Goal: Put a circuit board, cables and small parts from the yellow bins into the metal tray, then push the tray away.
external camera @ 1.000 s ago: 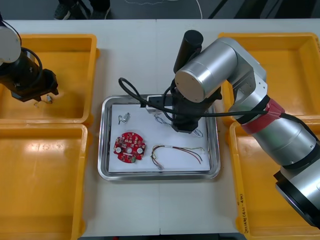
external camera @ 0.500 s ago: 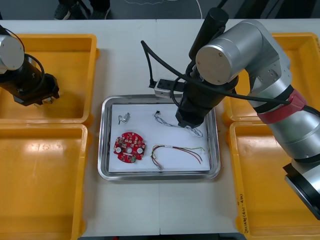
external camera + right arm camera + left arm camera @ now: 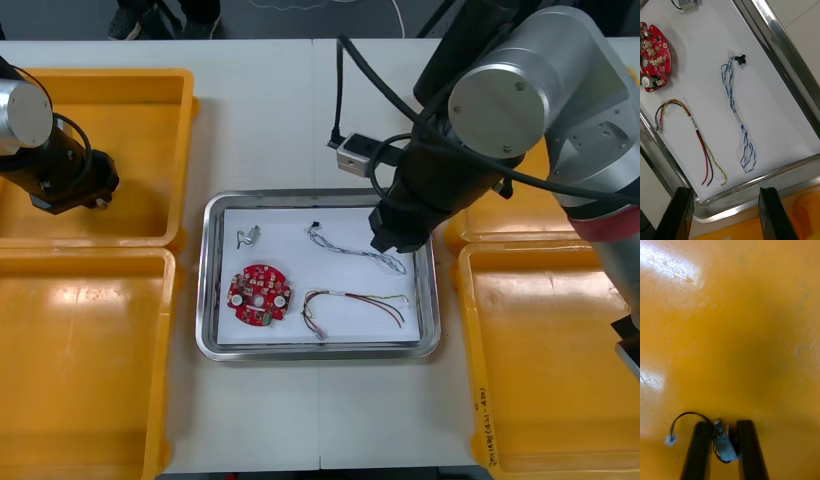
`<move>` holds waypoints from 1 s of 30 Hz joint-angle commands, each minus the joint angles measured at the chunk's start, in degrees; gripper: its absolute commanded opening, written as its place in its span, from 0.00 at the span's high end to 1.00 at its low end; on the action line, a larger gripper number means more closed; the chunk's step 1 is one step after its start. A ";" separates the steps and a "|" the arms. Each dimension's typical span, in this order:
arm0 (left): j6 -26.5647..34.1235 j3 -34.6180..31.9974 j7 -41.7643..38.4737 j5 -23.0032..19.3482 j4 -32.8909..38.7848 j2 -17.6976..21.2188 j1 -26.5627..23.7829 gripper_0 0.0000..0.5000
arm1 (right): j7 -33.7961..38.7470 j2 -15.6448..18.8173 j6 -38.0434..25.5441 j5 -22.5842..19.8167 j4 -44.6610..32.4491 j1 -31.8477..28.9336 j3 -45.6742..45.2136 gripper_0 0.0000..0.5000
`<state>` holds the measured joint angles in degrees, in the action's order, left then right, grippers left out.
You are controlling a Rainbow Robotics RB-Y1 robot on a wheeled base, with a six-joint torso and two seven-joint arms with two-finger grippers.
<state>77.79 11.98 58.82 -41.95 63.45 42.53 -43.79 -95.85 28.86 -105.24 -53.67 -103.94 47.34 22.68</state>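
pinching small metal part (image 3: 725, 448), left fingers (image 3: 700, 453) in bin (image 3: 120, 75)

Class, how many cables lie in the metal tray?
2. The twisted blue and white cable lies far right in the tray; the red and yellow cable lies nearer the robot, right of the circuit board.

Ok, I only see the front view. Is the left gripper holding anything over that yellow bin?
Observer: Yes. The left wrist view shows the left gripper shut on a small metal part, with a thin black wire looping off it.
Operator: And are the right one's fingers open?
Observer: Yes. The right gripper is open with nothing between its fingers, above the metal tray at its rim.
Operator: What lies closest to it?
Observer: The ends of the blue and white cable and the red and yellow cable.
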 commanded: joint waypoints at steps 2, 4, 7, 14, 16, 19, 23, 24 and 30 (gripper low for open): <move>-0.54 0.24 2.18 0.81 -0.26 -1.57 0.46 1.00 | 8.66 4.62 -1.10 -1.62 -6.01 -1.99 -2.65 0.00; -0.54 0.24 2.18 0.81 -0.26 -1.57 0.37 1.00 | 11.83 6.12 -1.28 -1.79 -8.21 -2.78 -2.65 0.00; -0.45 0.24 2.18 0.99 -0.17 -1.57 0.28 1.00 | 16.05 8.22 -1.28 -2.41 -10.75 -3.93 -2.73 0.00; 5.09 -2.22 2.00 1.25 2.38 -1.22 -1.65 1.00 | 24.57 12.36 -1.28 -3.64 -15.15 -7.27 -4.40 0.00; 8.07 -3.54 1.74 1.43 5.19 -0.78 -1.74 1.00 | 27.03 13.76 -1.28 -3.99 -16.55 -8.85 -5.19 0.00; 11.41 -6.00 1.39 1.78 8.62 -0.69 -1.83 1.00 | 30.02 14.99 -1.46 -4.34 -17.96 -10.52 -6.07 0.00; 17.22 -9.87 0.86 2.57 14.33 -0.60 -1.83 1.00 | 34.15 16.49 -1.98 -4.78 -20.16 -13.68 -8.18 0.00; 18.27 -10.48 0.77 2.83 15.38 -0.69 -1.83 1.00 | 34.77 16.75 -2.16 -4.78 -20.69 -14.39 -8.80 0.00; 25.30 -13.82 0.07 3.71 21.89 -0.60 -2.18 1.00 | 37.05 16.93 -4.76 -2.23 -22.62 -18.69 -12.67 0.00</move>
<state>100.12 0.74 58.82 -39.14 81.44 42.38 -44.20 -61.11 43.90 -108.81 -57.51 -124.31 31.06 13.49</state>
